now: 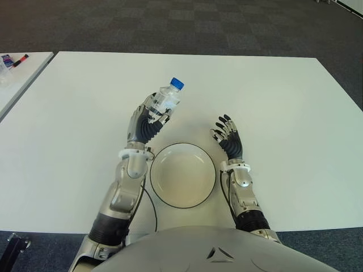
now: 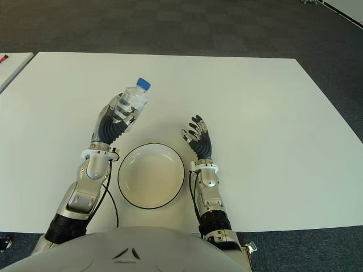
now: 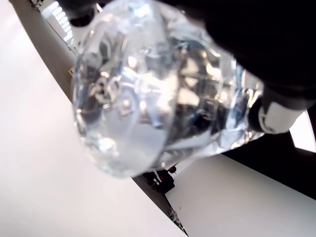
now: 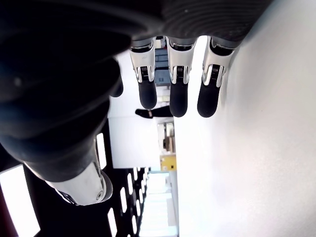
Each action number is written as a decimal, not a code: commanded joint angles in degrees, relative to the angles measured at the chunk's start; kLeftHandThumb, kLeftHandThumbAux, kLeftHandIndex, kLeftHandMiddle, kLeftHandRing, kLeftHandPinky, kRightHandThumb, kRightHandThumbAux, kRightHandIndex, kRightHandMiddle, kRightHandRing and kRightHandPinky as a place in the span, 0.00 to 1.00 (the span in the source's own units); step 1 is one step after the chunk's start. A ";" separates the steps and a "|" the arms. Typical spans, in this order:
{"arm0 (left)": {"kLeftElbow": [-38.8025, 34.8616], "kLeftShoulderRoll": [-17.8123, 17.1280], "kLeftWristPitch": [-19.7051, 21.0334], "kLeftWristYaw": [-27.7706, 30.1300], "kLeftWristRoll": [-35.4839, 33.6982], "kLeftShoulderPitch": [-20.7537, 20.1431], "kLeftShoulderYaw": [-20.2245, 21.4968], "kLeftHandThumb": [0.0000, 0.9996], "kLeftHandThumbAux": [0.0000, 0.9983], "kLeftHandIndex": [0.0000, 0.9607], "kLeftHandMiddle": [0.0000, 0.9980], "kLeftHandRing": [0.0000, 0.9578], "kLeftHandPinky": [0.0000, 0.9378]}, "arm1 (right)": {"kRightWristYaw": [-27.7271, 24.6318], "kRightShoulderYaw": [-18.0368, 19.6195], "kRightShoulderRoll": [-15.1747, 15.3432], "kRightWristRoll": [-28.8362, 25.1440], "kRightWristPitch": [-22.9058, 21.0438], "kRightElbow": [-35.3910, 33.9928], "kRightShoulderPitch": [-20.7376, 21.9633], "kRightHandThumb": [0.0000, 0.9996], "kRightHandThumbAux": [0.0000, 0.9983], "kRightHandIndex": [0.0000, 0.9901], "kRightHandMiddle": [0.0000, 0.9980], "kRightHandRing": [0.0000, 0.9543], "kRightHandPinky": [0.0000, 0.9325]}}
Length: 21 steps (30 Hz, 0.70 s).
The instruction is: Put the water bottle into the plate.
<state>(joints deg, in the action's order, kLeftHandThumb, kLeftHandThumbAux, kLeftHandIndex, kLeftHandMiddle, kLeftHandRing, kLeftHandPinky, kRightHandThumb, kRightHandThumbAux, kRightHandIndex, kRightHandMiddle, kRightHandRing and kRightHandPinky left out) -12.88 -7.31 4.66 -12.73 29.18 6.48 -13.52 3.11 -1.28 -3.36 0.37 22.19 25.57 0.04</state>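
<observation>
Right hand (image 4: 148,74): seen from very close, fills most of the view.
Fingers (image 4: 178,101): three dark tips, stretched out side by side, holding nothing.
Thumb (image 4: 81,185): apart from them.
Table (image 4: 266,163): white, bare beside the fingers.

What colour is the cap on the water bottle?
Blue. The cap on the water bottle in the left hand shows best in the left eye view.
</observation>
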 commanded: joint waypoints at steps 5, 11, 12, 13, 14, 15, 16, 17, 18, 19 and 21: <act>1.22 1.04 -5.43 -0.36 -2.45 3.89 -0.16 0.86 0.67 0.42 0.54 0.91 0.92 | -0.03 -0.23 -0.72 0.27 -1.49 1.85 -0.93 0.47 0.79 0.09 0.15 0.19 0.26; 0.27 2.98 -3.52 3.12 -8.11 5.92 0.75 0.86 0.67 0.42 0.54 0.90 0.92 | -0.43 -0.14 -0.86 -0.18 -1.13 2.06 -0.84 0.47 0.79 0.09 0.15 0.18 0.26; 0.19 3.26 -3.62 3.33 -8.83 6.39 0.80 0.86 0.67 0.42 0.54 0.90 0.92 | -0.37 -0.17 -0.96 -0.17 -1.12 2.06 -0.78 0.47 0.79 0.09 0.15 0.18 0.26; 0.14 3.44 -3.71 3.48 -9.27 6.70 0.84 0.86 0.67 0.42 0.54 0.90 0.92 | -0.32 -0.19 -1.03 -0.15 -1.12 2.06 -0.74 0.48 0.79 0.09 0.15 0.18 0.26; 0.11 3.55 -3.77 3.59 -9.54 6.89 0.88 0.86 0.67 0.42 0.54 0.90 0.92 | -0.28 -0.21 -1.08 -0.14 -1.12 2.06 -0.71 0.49 0.79 0.09 0.15 0.18 0.26; 0.05 3.65 -3.91 3.69 -9.80 7.23 0.85 0.86 0.67 0.42 0.54 0.90 0.92 | -0.25 -0.23 -1.10 -0.10 -1.19 2.05 -0.69 0.49 0.79 0.09 0.15 0.18 0.26; 0.00 3.72 -3.99 3.77 -9.96 7.45 0.83 0.86 0.67 0.42 0.54 0.90 0.92 | -0.23 -0.24 -1.10 -0.08 -1.24 2.04 -0.68 0.49 0.79 0.09 0.15 0.18 0.26; -0.04 3.76 -4.05 3.83 -10.08 7.60 0.82 0.86 0.67 0.42 0.54 0.90 0.92 | -0.22 -0.25 -1.10 -0.07 -1.28 2.03 -0.67 0.49 0.79 0.09 0.15 0.18 0.26; -0.05 3.78 -4.09 3.88 -10.16 7.67 0.84 0.86 0.67 0.42 0.54 0.90 0.92 | -0.21 -0.26 -1.11 -0.05 -1.30 2.04 -0.66 0.50 0.79 0.09 0.15 0.18 0.26; -0.24 3.94 -4.01 4.14 -10.56 8.13 0.73 0.86 0.67 0.42 0.54 0.90 0.92 | -0.21 -0.29 -1.12 -0.04 -1.43 1.99 -0.65 0.50 0.79 0.09 0.15 0.18 0.25; -0.50 4.16 -3.90 4.48 -11.05 8.70 0.60 0.86 0.67 0.42 0.54 0.90 0.92 | -0.21 -0.34 -1.13 -0.03 -1.59 1.93 -0.64 0.50 0.79 0.09 0.15 0.18 0.25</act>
<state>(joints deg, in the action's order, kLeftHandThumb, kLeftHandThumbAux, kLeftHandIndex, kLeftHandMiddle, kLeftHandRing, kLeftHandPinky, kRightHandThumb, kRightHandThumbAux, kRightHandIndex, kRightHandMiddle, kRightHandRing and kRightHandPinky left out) -12.43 -3.87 0.88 -9.31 19.43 14.75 -13.00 2.89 -1.36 -3.37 0.29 22.48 25.98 0.25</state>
